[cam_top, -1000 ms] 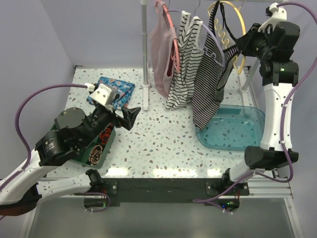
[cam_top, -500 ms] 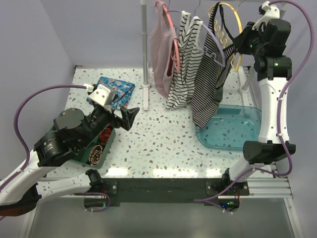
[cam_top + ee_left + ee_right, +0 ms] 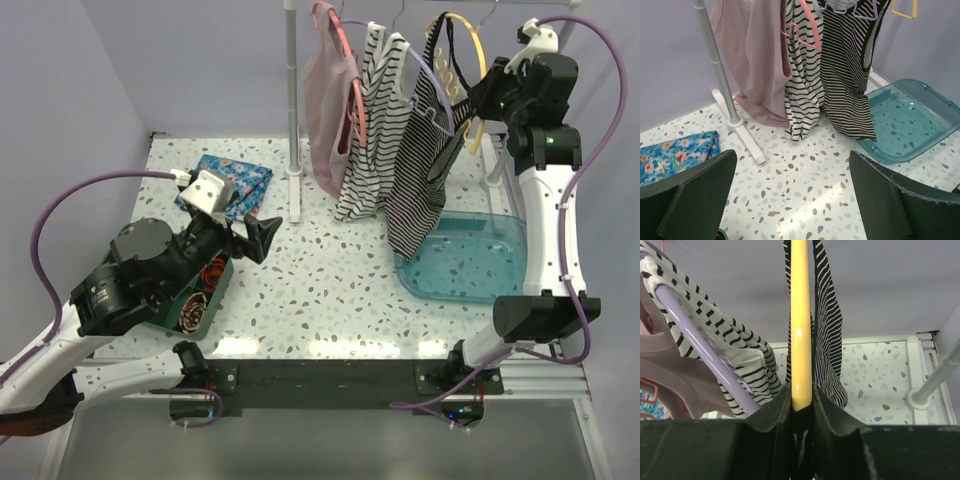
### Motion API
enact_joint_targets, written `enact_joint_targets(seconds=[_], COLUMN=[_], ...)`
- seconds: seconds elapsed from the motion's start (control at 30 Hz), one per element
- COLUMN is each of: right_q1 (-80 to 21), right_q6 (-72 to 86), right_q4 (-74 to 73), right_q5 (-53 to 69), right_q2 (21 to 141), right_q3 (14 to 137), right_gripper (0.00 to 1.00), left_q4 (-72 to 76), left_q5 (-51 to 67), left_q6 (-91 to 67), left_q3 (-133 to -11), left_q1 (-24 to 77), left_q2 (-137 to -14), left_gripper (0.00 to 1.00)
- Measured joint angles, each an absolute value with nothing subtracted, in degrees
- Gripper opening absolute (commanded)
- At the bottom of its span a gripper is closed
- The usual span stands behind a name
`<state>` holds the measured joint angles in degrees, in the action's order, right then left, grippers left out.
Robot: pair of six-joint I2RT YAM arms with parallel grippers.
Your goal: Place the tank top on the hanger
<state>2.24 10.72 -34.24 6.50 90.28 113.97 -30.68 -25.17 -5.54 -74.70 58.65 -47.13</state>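
The tank top (image 3: 415,170), black with thin white stripes, hangs at the right end of the rack, one strap over the yellow hanger (image 3: 483,42). My right gripper (image 3: 478,105) is raised beside it and is shut on the other strap, at the hanger's yellow bar (image 3: 801,315), with striped fabric (image 3: 829,330) draped on both sides of the bar. My left gripper (image 3: 255,235) is open and empty, high over the table's left middle. In the left wrist view it (image 3: 795,200) faces the tank top (image 3: 845,75) from a distance.
A pink top (image 3: 325,110) and a white bold-striped garment (image 3: 368,130) hang left of the tank top, next to a lavender hanger (image 3: 430,85). The rack pole (image 3: 292,100) stands behind. A blue tray (image 3: 470,260) lies below. A floral cloth (image 3: 235,180) and green box (image 3: 200,295) are left.
My right arm has shifted left and down with the tank top's strap in its grip, and the tank top's upper part has moved with it. The left arm has not moved.
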Motion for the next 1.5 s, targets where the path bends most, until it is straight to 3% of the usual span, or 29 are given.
enact_joint_targets(seconds=[0.2,0.5,0.8,0.87,1.13,1.27,1.5], right_q1=[2.2,2.2,2.2,2.1,1.1,-5.5,-28.1], right_q6=[12.5,15.3,17.3,18.5,23.4,25.4,29.3], right_q4=[-33.7,-34.5,-35.1,-34.0,-31.0,-30.3,-23.4], right_q5=[5.0,2.9,5.5,7.8,18.9,18.5,9.2], right_q2=[87.1,78.9,61.3,56.0,43.7,41.6,43.7], right_q3=[110.5,104.6,90.7,84.3,57.7,48.1,39.2], right_gripper=[0.57,0.84,0.91,0.98,0.98,0.98,0.98], left_q4=[-30.4,-30.1,-29.5,-29.3,-26.9,-24.5,-19.6], left_q5=[-25.9,-28.1,-29.7,-29.7,-29.0,-28.1,-27.7], left_q6=[-7.2,-11.1,-16.2,-17.5,-23.3,-27.1,-32.6], left_q3=[-73.7,-72.8,-70.8,-69.6,-60.8,-53.6,-43.2], left_q1=[58.7,58.6,58.6,58.6,58.6,58.6,58.7], left_q2=[-47.8,-49.6,-52.1,-52.3,-52.5,-52.6,-52.7], left_gripper=[1.0,1.0,1.0,1.0,1.0,1.0,1.0])
